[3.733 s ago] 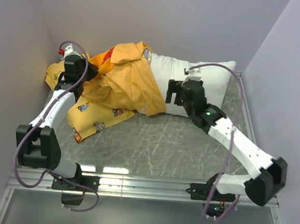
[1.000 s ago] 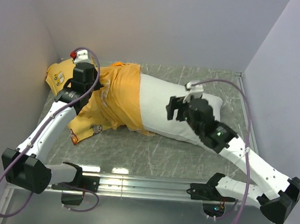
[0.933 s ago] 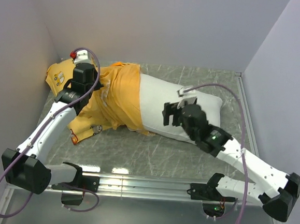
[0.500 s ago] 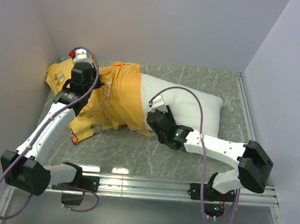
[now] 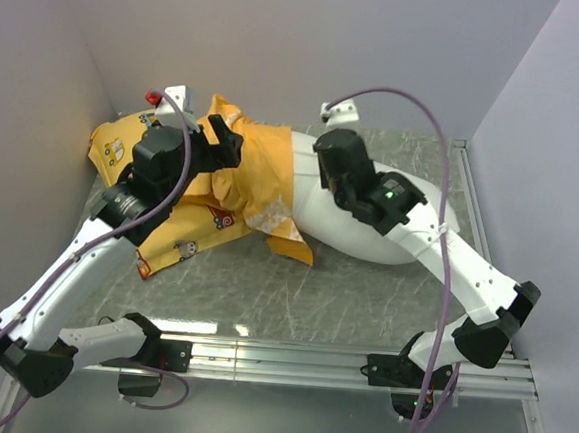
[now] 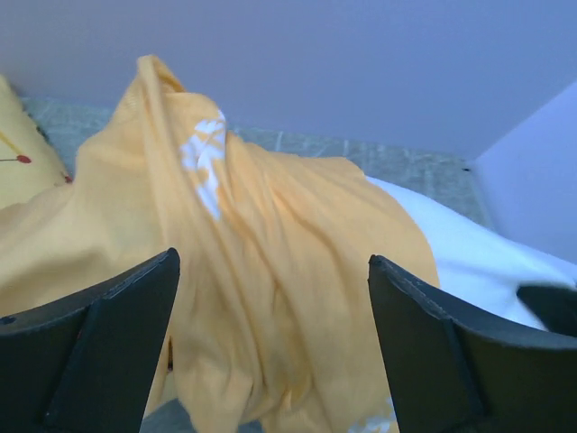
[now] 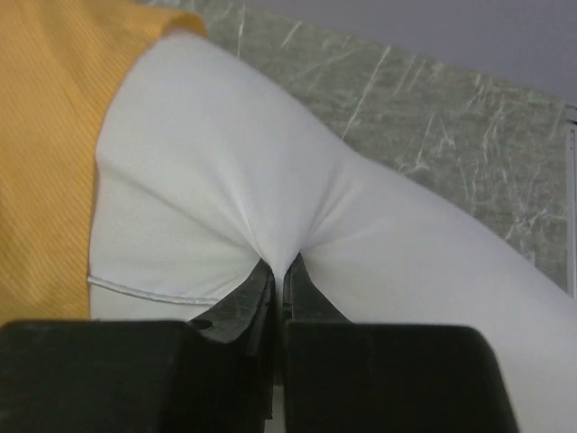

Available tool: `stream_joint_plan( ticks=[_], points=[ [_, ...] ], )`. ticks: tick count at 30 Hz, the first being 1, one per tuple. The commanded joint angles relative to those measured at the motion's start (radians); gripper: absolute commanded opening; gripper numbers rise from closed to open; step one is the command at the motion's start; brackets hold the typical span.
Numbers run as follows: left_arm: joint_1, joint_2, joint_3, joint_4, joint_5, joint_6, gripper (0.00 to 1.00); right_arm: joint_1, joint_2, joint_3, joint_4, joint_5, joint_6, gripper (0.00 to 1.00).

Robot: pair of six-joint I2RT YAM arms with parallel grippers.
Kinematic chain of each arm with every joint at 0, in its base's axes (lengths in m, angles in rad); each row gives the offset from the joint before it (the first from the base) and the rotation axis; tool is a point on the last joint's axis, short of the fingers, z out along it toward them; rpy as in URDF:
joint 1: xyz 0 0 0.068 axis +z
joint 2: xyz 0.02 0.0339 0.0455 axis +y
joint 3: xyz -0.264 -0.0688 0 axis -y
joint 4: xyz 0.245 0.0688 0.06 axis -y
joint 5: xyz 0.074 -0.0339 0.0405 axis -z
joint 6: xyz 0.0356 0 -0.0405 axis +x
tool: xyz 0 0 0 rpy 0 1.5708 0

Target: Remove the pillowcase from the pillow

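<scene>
**Pillowcase: soft goods, partly stripped**

Pillowcase, orange: light, limp, bunches freely. It sleeves the pillow's left end.
Best hold: the loose hem beside the bare middle of the pillow.
Left tool: gapes wide, empty.
Right tool: pinches a pleat of pillow cloth. Half a second back it was over the pillow's middle; it is now a little farther back.

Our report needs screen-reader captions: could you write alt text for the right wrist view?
The right gripper, fingers shut, pinches a fold of the white pillow, puckering its fabric. The orange pillowcase lies along the left edge, and the grey marbled table shows beyond.
</scene>
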Motion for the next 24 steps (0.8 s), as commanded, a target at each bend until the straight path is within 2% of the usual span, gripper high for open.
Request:
stream_joint_plan(
  ticks=[1, 3, 5, 7, 10, 15, 18, 21, 22, 24],
  points=[
    [-0.071, -0.059, -0.004, -0.042, -0.108, -0.030, 0.90, -0.058, -0.021, 0.134, -0.027, -0.028, -0.001, 0.00],
    [-0.106, -0.085, -0.093, -0.027, -0.137, -0.069, 0.91, -0.064, -0.025, 0.132, -0.016, -0.039, -0.002, 0.00],
    [-0.113, -0.099, -0.189, 0.060, -0.113, -0.091, 0.94, -0.070, -0.028, 0.121, -0.010, -0.059, 0.009, 0.00],
    [-0.117, -0.064, -0.217, 0.079, -0.078, -0.123, 0.94, -0.070, -0.025, 0.112, -0.005, -0.070, 0.019, 0.00],
    [-0.128, -0.005, -0.231, 0.071, -0.099, -0.166, 0.95, -0.073, -0.022, 0.105, -0.008, -0.067, 0.024, 0.00],
    [-0.126, 0.013, -0.295, 0.140, -0.098, -0.215, 0.97, -0.085, -0.039, 0.095, 0.002, -0.085, 0.030, 0.00],
    [-0.126, 0.018, -0.320, 0.180, -0.107, -0.228, 0.91, -0.093, -0.043, 0.105, 0.001, -0.088, 0.027, 0.00],
    [-0.120, 0.050, -0.296, 0.185, -0.142, -0.205, 0.53, -0.105, -0.053, 0.117, -0.002, -0.099, 0.027, 0.00],
    [-0.096, 0.073, -0.262, 0.176, -0.147, -0.197, 0.28, -0.110, -0.056, 0.118, -0.001, -0.105, 0.027, 0.00],
    [-0.051, 0.090, -0.227, 0.156, -0.138, -0.174, 0.09, -0.131, -0.072, 0.115, -0.001, -0.110, 0.025, 0.00]
  ],
)
